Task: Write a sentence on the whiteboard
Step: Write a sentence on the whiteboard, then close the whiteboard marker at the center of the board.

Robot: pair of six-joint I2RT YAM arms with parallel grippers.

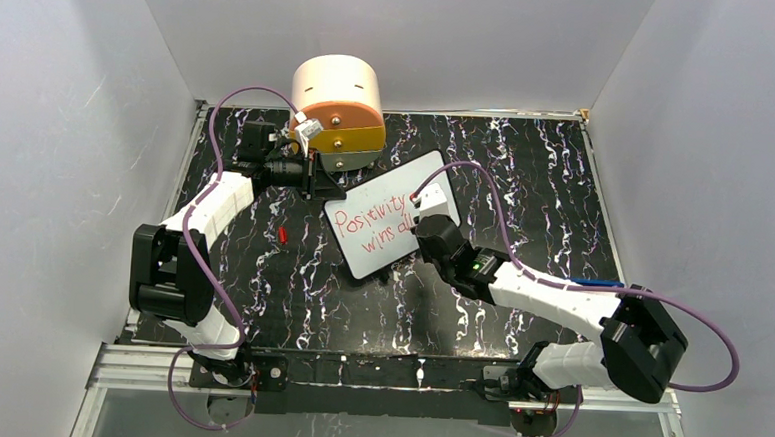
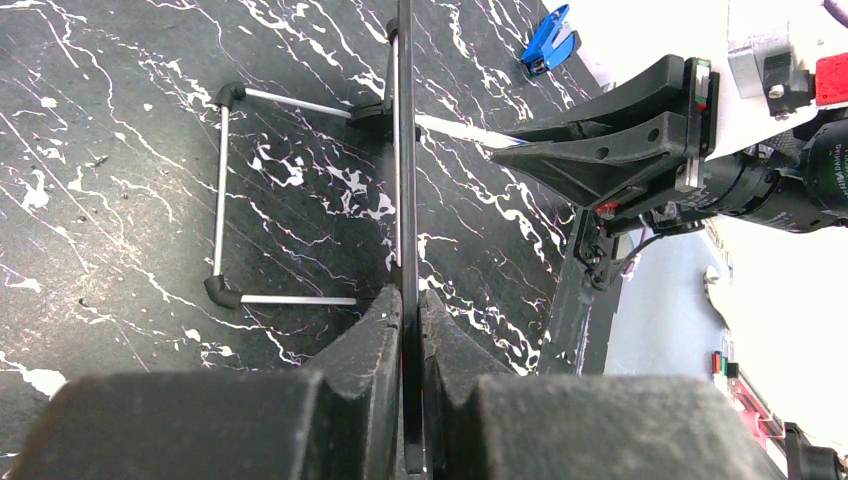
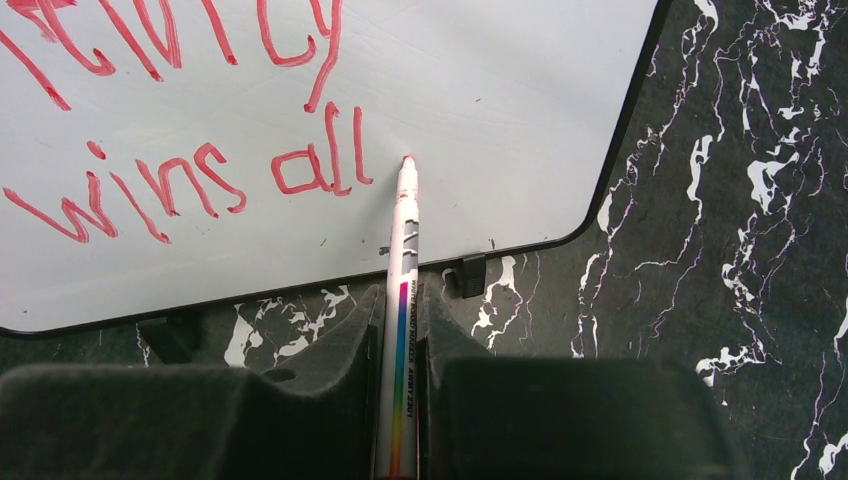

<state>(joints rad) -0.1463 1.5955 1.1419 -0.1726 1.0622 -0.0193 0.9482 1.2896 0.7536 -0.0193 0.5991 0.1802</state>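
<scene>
Red marker lettering, the sentence (image 1: 381, 226), ran in two slanted lines reading "Positivity wins all" across the whiteboard (image 1: 397, 184), which stood propped at the centre of the top view on the black marbled table (image 1: 526, 166), just below the round drawer unit (image 1: 338, 101). The left gripper (image 2: 408, 300) was pressed together on the board's thin rim, seen edge-on in its wrist view, with a wire stand (image 2: 222, 190) on the side away from the writing face. The right gripper (image 3: 400, 310) pinched a white marker (image 3: 403, 250) whose red tip lay just right of the final letter of "all". The wording looked complete, so the step in hand was judged to be the close of the last stroke or a full stop. To do it well, the left arm should hold the rim firmly so the board does not rock on its stand, while the right arm keeps pressure light and draws the tip straight off the surface, clear of the letters, to avoid a smear. Whether the tip touched the board could not be told. The right wrist view cut off the upper line at the top of the frame; in the top view the right wrist covered the marker and the board's right part; the left wrist view showed no writing face. A small red object (image 1: 282, 235) left of the board was too small to identify.
</scene>
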